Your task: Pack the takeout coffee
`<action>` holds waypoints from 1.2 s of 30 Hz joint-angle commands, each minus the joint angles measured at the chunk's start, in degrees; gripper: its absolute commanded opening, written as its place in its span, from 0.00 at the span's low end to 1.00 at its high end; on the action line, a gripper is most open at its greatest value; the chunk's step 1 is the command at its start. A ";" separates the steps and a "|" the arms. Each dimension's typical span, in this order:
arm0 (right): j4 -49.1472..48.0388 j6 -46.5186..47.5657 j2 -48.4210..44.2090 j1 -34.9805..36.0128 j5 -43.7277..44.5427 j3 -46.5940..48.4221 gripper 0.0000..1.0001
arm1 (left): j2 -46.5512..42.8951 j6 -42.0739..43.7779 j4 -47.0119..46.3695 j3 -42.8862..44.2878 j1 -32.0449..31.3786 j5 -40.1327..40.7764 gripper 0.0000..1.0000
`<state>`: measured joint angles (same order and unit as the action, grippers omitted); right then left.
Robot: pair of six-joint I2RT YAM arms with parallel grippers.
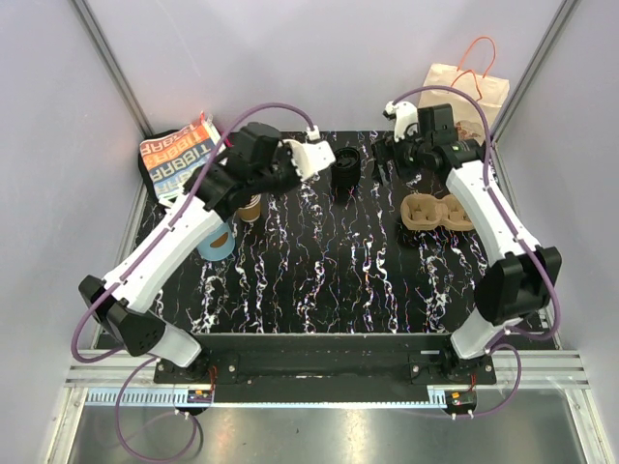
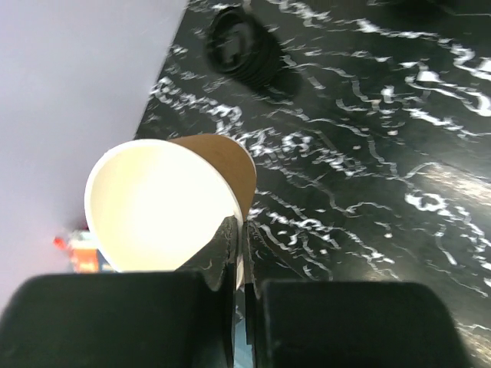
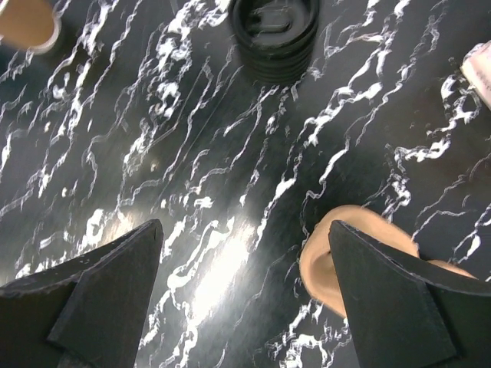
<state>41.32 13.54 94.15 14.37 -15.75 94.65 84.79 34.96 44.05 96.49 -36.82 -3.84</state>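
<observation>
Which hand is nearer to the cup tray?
Right. The right hand hangs open beside the cup tray, the fingers well above its rim; the left hand pinches a lidless paper cup far from it.

Left arm [image 1: 184,242] reaches across the far-left part of the worktop [image 1: 319,280]. The left gripper [image 2: 238,234], jaws nearly together, pinches the wall of a lidless paper cup [image 2: 165,207]. Right arm [image 1: 493,213] extends over the far-right part. The right gripper [image 3: 245,230] points down at the worktop, jaws wide apart.
</observation>
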 commanded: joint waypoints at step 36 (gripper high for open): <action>-1.42 -15.21 36.01 1.97 11.27 35.34 0.77 | 14.78 -7.01 -12.50 -16.95 -16.71 -4.07 0.00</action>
<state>40.32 -0.71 129.36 14.70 -5.06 126.52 99.11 29.17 34.98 79.35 -52.95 -8.27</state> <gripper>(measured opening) 0.773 0.023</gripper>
